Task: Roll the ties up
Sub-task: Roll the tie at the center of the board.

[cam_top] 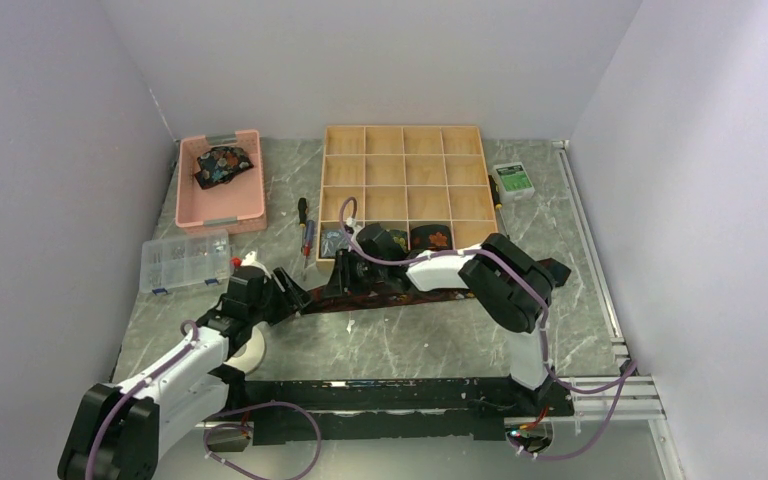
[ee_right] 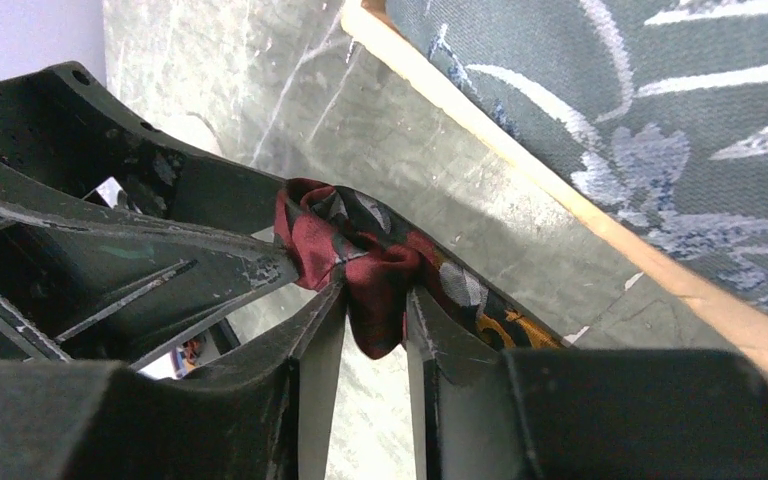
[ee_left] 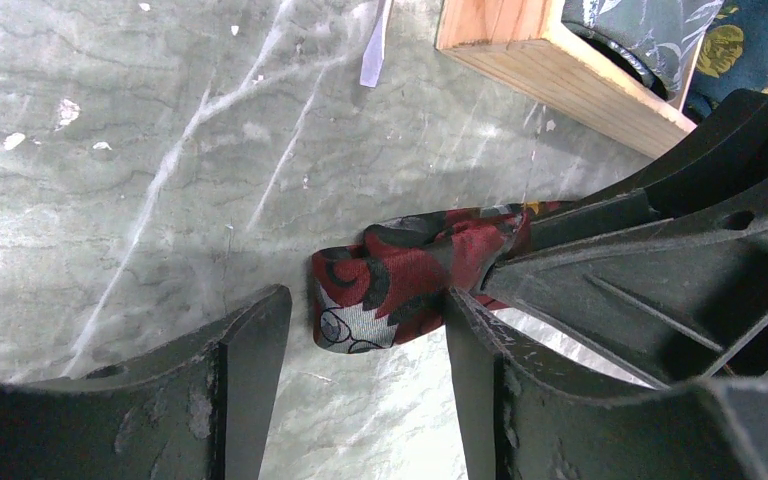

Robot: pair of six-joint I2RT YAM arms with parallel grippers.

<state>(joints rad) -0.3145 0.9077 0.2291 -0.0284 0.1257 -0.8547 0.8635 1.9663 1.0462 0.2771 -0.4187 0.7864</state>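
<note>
A dark maroon tie with red and orange flowers (cam_top: 400, 297) lies stretched across the table in front of the wooden tray (cam_top: 405, 140). Its left end is folded into a small loop (ee_left: 380, 290). My right gripper (ee_right: 375, 295) is slightly open around a fold of this tie next to the loop; it also shows in the top view (cam_top: 343, 278). My left gripper (ee_left: 365, 308) is open, with the loop just beyond its spread fingertips; in the top view (cam_top: 295, 292) it sits left of the right gripper. Rolled ties (cam_top: 430, 237) sit in the tray's front compartments. Another tie (cam_top: 222, 165) lies in the pink bin.
The pink bin (cam_top: 188, 205) stands at the back left. A clear parts box (cam_top: 185, 262), two screwdrivers (cam_top: 305, 235) and a white tape roll (cam_top: 252, 350) lie left of the tray. A green-white packet (cam_top: 512, 180) is at the right. The tray corner (ee_left: 550, 65) is close to both grippers.
</note>
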